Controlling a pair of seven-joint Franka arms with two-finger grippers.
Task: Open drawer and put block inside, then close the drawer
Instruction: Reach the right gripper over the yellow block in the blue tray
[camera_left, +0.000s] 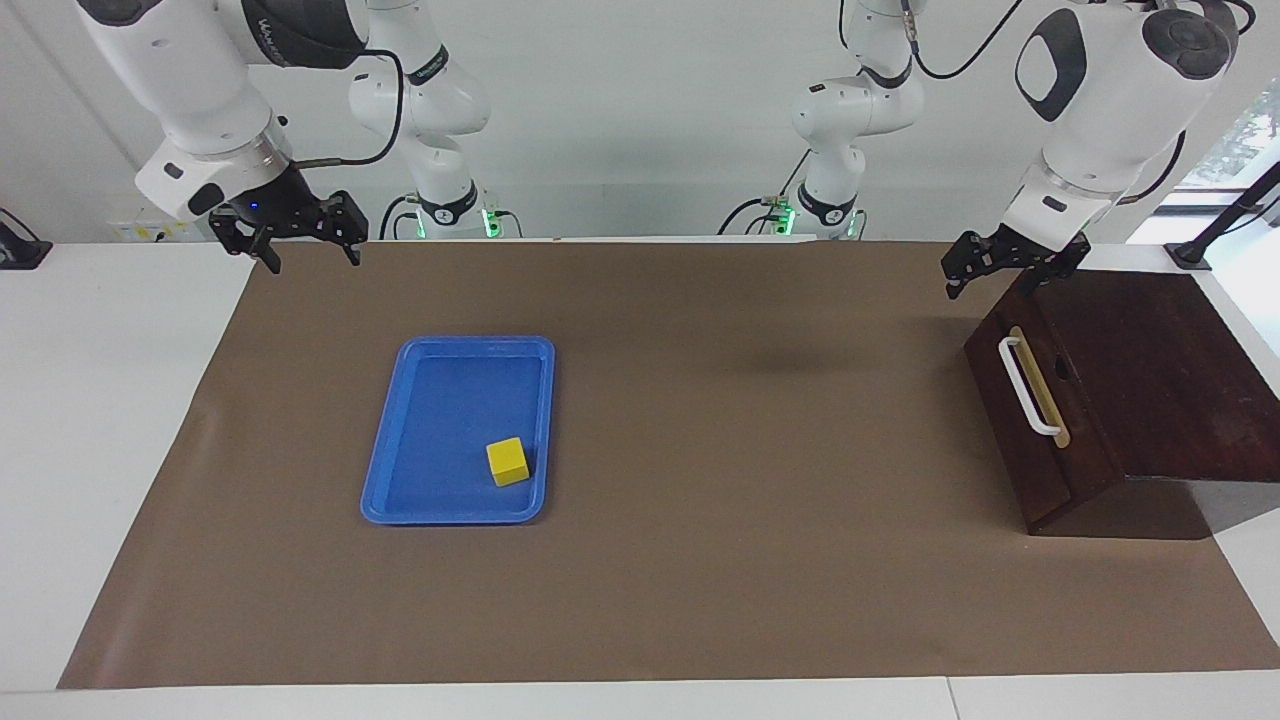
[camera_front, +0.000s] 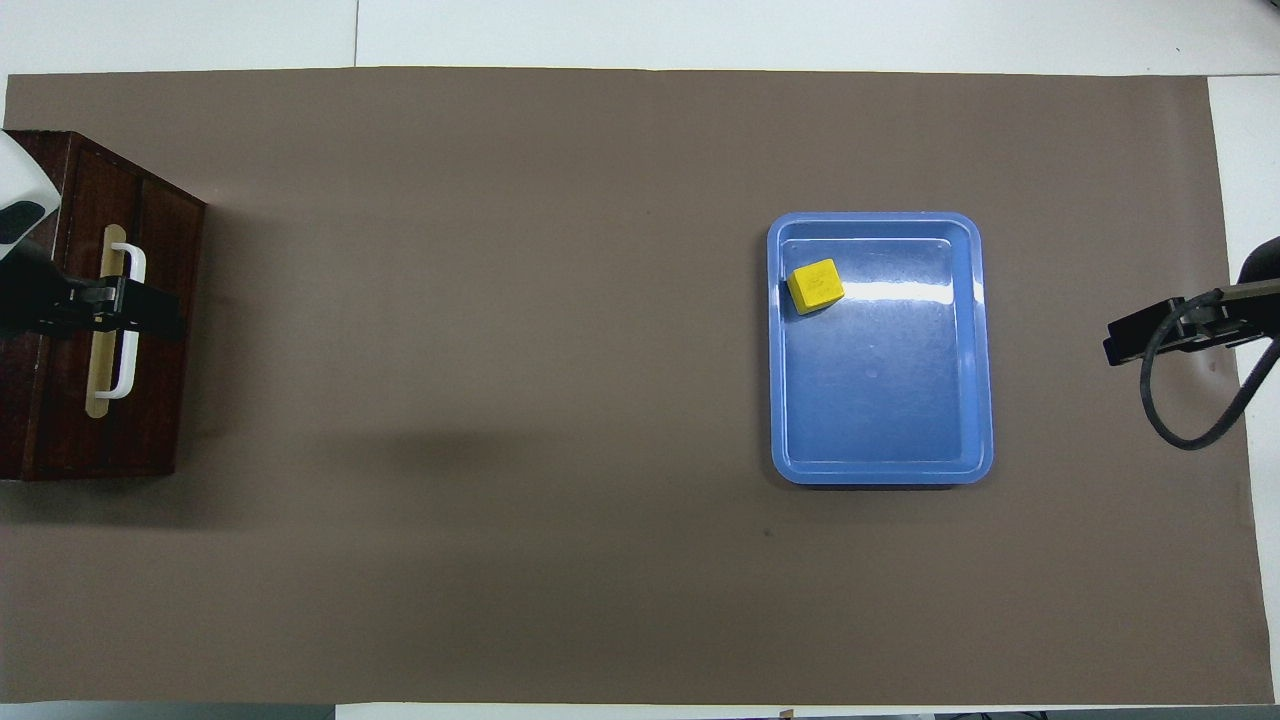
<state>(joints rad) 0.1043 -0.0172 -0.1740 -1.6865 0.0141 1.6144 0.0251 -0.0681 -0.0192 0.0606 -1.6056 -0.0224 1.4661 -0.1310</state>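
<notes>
The dark brown drawer (camera_left: 1060, 400) stands shut at the left arm's end of the table, its white bar handle (camera_left: 1025, 385) facing the middle of the table. It also shows in the overhead view (camera_front: 150, 250). The yellow block (camera_left: 508, 461) lies in a blue tray (camera_left: 400, 450), in the tray's corner farther from the robots and toward the left arm's end; the overhead view shows it too (camera_front: 815, 285). My left gripper (camera_left: 992, 285) is open and empty, raised over the drawer's front, apart from the handle. My right gripper (camera_left: 312, 258) is open and empty, raised over the mat's edge at the right arm's end.
A brown mat (camera_left: 700, 560) covers most of the white table. The blue tray (camera_front: 975, 350) lies on it toward the right arm's end. The right gripper's cable (camera_front: 1180, 430) loops below it in the overhead view.
</notes>
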